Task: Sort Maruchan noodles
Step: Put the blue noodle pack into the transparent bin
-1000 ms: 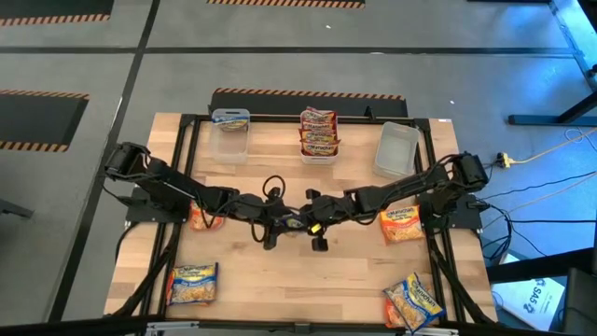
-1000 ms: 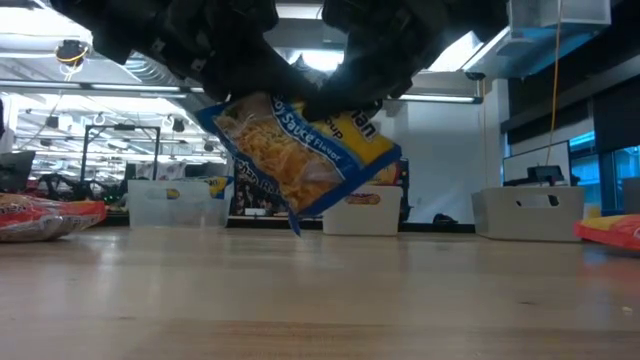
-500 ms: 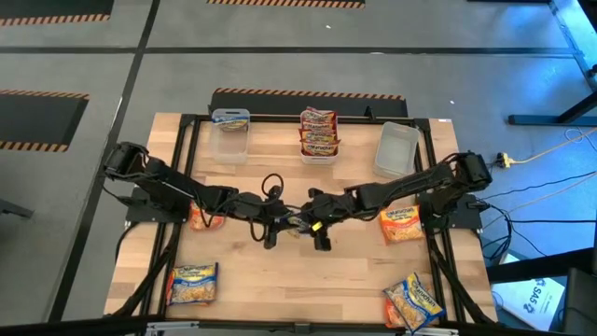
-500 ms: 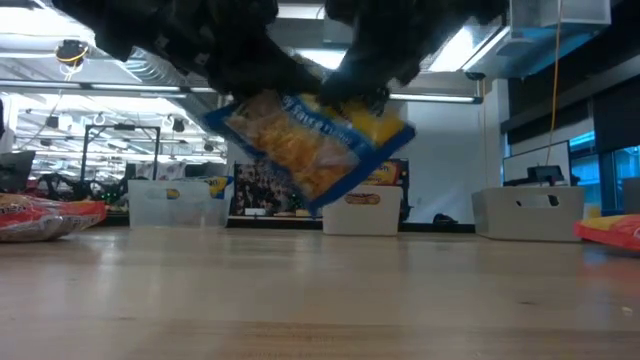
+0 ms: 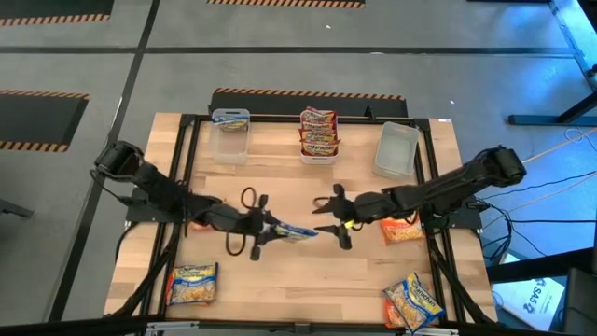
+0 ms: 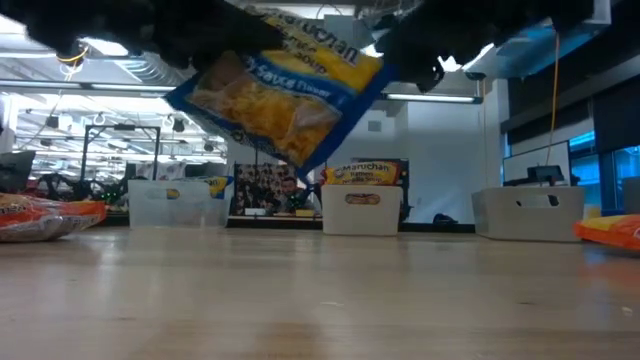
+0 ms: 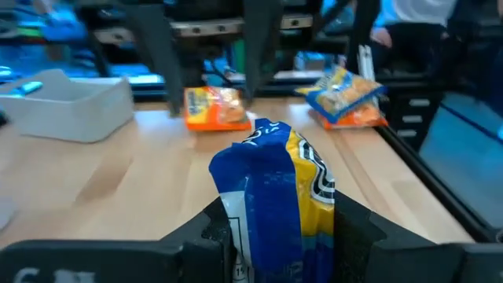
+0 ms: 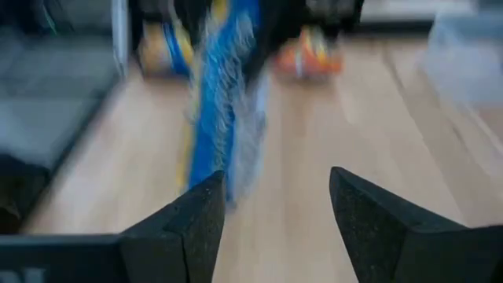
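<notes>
A blue-and-yellow Maruchan noodle packet (image 5: 291,231) hangs in the air over the table's middle, with my left gripper (image 5: 269,230) shut on it; the low view shows the packet (image 6: 280,100) well above the wood. My right gripper (image 5: 328,219) stands open just to the packet's right, apart from it, and in its wrist view the packet (image 8: 224,102) is ahead of the spread fingers (image 8: 196,216). Three bins line the far edge: the left bin (image 5: 230,140) has a blue packet in it, the middle bin (image 5: 318,149) has red ones, and the right bin (image 5: 396,149) shows nothing inside. My left gripper pinches one end of the packet (image 7: 271,228) between its two fingers (image 7: 216,232). The fingers come nearly level from the table's left. The packet stands on edge between them, sticks out ahead toward the table's right, and is lifted clear of the table.
Loose packets lie on the wood: an orange one (image 5: 399,227) by my right arm, another orange one (image 5: 198,217) under my left arm, a blue one (image 5: 192,283) at the near left, and a small pile (image 5: 413,301) at the near right. Black frame rails border the table.
Both grippers met at the packet over the table's middle. My right gripper has opened, let go and drawn back toward the right edge. My left gripper has shut on the packet and carried it a little toward the left; the packet has turned and stays clear of the table.
</notes>
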`<control>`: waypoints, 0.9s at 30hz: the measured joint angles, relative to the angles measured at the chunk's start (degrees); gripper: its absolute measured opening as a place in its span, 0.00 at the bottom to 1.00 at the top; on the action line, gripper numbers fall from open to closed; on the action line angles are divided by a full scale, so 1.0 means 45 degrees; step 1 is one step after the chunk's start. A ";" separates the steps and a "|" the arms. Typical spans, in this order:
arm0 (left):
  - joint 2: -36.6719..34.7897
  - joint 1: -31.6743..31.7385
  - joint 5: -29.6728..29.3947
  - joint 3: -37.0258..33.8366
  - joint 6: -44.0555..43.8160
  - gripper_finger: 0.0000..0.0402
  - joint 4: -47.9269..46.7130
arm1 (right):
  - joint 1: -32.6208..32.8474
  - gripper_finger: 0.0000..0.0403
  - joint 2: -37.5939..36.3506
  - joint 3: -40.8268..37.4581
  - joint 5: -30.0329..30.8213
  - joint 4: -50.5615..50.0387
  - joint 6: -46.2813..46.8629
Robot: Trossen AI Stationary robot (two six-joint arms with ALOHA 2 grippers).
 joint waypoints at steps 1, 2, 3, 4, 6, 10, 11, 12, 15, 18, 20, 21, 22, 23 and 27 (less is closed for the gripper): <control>0.0001 -0.0109 -0.0391 -0.0264 0.0000 0.30 0.0510 | -0.0002 0.53 -0.0011 -0.0623 -0.0121 0.1191 0.0225; 0.0006 -0.0188 -0.0725 -0.0510 0.0044 0.30 0.1185 | -0.0028 0.53 0.0000 -0.1184 -0.0186 0.2198 0.0314; 0.0002 -0.0259 -0.0964 -0.0746 0.0119 0.30 0.1959 | -0.0024 0.53 0.0106 -0.1644 -0.0280 0.3339 0.0356; -0.0024 -0.0297 -0.1184 -0.0981 0.0212 0.30 0.2703 | -0.0024 0.53 0.0278 -0.1949 -0.0328 0.4418 0.0458; -0.0039 -0.0281 -0.1437 -0.1356 0.0357 0.30 0.4011 | -0.0024 0.53 0.0427 -0.2573 -0.0318 0.6057 0.0580; -0.0039 -0.0049 -0.1570 -0.1612 0.0389 0.30 0.5185 | -0.0034 0.53 0.0895 -0.2646 -0.0309 0.7622 0.0376; -0.0058 0.0006 -0.1545 -0.1626 0.0391 0.30 0.5348 | -0.0035 0.53 0.0989 -0.2544 -0.0306 0.7607 0.0221; -0.0085 0.0077 -0.1500 -0.1636 0.0393 0.30 0.5479 | -0.0063 0.53 0.1078 -0.2431 -0.0213 0.7553 -0.0016; -0.0087 0.0241 -0.1408 -0.1636 0.0394 0.30 0.5795 | -0.0120 0.53 0.1093 -0.2170 0.0226 0.7305 -0.0398; -0.0087 0.0353 -0.1298 -0.1636 0.0496 0.30 0.6256 | -0.0228 0.53 0.1073 -0.1967 0.0938 0.7425 -0.0436; -0.0087 0.0404 -0.1035 -0.1636 0.0641 0.30 0.6570 | -0.0343 0.53 0.1083 -0.1905 0.1117 0.7379 -0.0440; -0.0087 0.0420 -0.0947 -0.1636 0.0703 0.30 0.6686 | -0.0425 0.53 0.1083 -0.1892 0.1117 0.7393 -0.0437; -0.0087 0.0418 -0.0924 -0.1636 0.0730 0.30 0.6792 | -0.0493 0.53 0.1107 -0.1887 0.1089 0.7398 -0.0422; -0.0087 0.0418 -0.0935 -0.1636 0.0768 0.30 0.6864 | -0.0491 0.53 0.1178 -0.1885 0.0993 0.7426 -0.0377; -0.0087 0.0418 -0.1386 -0.1631 0.1054 0.31 0.7034 | -0.0461 0.53 0.1699 -0.1652 0.0368 0.7585 -0.0371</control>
